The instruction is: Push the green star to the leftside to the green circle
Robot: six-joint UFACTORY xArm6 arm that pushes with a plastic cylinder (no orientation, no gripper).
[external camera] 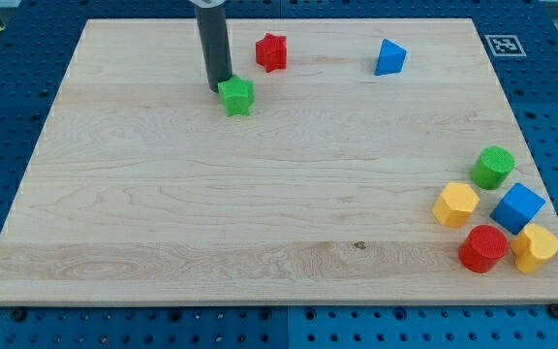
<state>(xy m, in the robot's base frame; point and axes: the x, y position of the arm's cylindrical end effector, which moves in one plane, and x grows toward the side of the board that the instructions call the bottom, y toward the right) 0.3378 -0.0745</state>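
Note:
The green star (236, 96) lies on the wooden board (260, 194) near the view's top, left of centre. My tip (219, 88) stands right at the star's upper left edge, touching or almost touching it. The green circle (493, 167), a short cylinder, stands far off at the view's right, at the top of a cluster of blocks.
A red star (271, 51) lies just up and right of the green star. A blue triangle (389, 58) is at the top right. Below the green circle sit a yellow hexagon (454, 205), a blue cube (518, 207), a red cylinder (482, 248) and a yellow block (535, 247).

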